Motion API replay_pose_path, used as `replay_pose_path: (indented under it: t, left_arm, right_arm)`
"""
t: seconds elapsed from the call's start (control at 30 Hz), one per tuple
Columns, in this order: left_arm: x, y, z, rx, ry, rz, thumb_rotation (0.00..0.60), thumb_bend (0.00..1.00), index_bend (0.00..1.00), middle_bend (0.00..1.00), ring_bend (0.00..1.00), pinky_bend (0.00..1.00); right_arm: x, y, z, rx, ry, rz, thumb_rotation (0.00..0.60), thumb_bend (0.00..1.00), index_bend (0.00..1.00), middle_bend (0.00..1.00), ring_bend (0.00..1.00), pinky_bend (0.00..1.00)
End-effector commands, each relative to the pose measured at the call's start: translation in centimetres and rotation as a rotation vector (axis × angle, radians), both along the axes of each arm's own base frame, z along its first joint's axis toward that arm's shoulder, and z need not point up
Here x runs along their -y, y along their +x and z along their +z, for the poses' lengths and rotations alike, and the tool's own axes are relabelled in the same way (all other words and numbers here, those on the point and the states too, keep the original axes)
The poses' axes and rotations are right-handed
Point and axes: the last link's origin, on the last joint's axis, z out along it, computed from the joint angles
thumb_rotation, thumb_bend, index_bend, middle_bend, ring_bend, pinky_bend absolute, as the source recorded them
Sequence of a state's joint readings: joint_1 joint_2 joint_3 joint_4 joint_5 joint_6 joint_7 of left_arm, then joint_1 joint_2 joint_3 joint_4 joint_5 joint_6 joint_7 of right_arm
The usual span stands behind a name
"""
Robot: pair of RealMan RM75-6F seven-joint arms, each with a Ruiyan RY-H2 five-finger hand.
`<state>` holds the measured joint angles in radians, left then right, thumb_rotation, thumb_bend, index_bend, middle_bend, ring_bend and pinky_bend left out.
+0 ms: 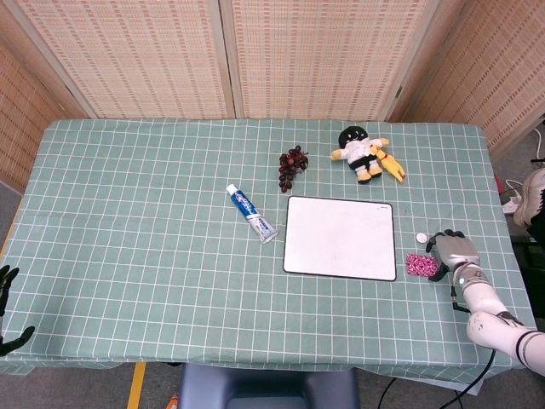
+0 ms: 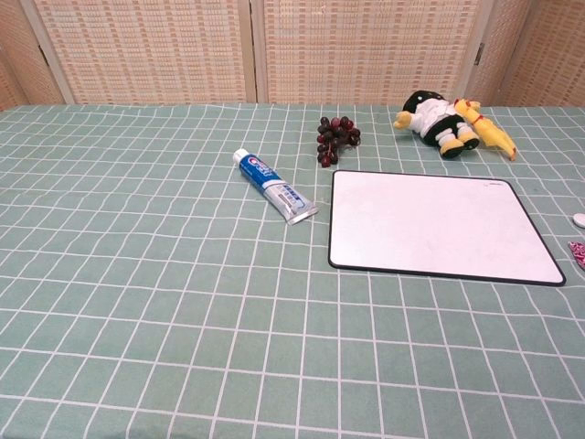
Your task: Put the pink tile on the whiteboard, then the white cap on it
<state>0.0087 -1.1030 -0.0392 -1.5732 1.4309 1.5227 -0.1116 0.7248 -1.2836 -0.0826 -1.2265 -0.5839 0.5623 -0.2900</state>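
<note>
Head view showed the right hand (image 1: 452, 252) resting on the worktop (image 1: 128, 213) near its right edge, fingers curled down against the right side of the pink tile (image 1: 419, 265); whether they actually gripped the tile could not be told. The tile lay flat just right of the whiteboard (image 1: 341, 237), apart from it. The white cap (image 1: 421, 238) sat a little behind the tile, just beside the fingertips (image 1: 437, 239), also off the board. The left hand (image 1: 8, 307) hung at the worktop's near left corner, fingers spread and holding nothing. A toothpaste tube (image 1: 252, 213) lay slanted left of the whiteboard, a bunch of grapes (image 1: 291, 166) behind it, and a small doll (image 1: 364, 152) lay at the back right. In the chest view only slivers of tile and cap showed at the right border; neither hand appeared there.
</note>
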Motion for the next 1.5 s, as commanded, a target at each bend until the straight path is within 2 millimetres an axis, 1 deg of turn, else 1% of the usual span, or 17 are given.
replay_pose_path:
  t: [0.03, 0.47, 0.7, 1.03, 1.5]
  left_arm:
    - [0.0, 0.0, 0.0, 0.001, 0.001, 0.002, 0.6, 0.16, 0.0, 0.0, 0.0, 0.0]
    - [0.1, 0.0, 0.1, 0.013, 0.01, -0.005, 0.6, 0.16, 0.0, 0.0, 0.0, 0.0]
    - [0.1, 0.0, 0.2, 0.019, 0.005, -0.012, 0.6, 0.16, 0.0, 0.0, 0.0, 0.0]
    - [0.1, 0.1, 0.2, 0.02, 0.002, -0.02, 0.6, 0.16, 0.0, 0.0, 0.0, 0.0]
    - [0.0, 0.1, 0.1, 0.022, 0.001, -0.022, 0.6, 0.16, 0.0, 0.0, 0.0, 0.0]
  right_arm:
    - [-0.1, 0.0, 0.0, -0.002, -0.001, 0.0, 0.6, 0.01, 0.36, 0.1, 0.0, 0.04]
    - [-0.5, -0.1, -0.4, -0.057, -0.041, 0.066, 0.6, 0.01, 0.4, 0.1, 0.0, 0.04]
    - [-1.2, -0.2, -0.5, -0.067, -0.044, 0.071, 0.6, 0.01, 0.41, 0.1, 0.0, 0.04]
    - [-1.3, -0.3, -0.4, -0.084, -0.049, 0.074, 0.6, 0.01, 0.37, 0.09, 0.0, 0.04]
    - [-1.4, -0.7, -0.6, -0.106, -0.047, 0.075, 0.6, 0.01, 0.41, 0.09, 0.0, 0.04]
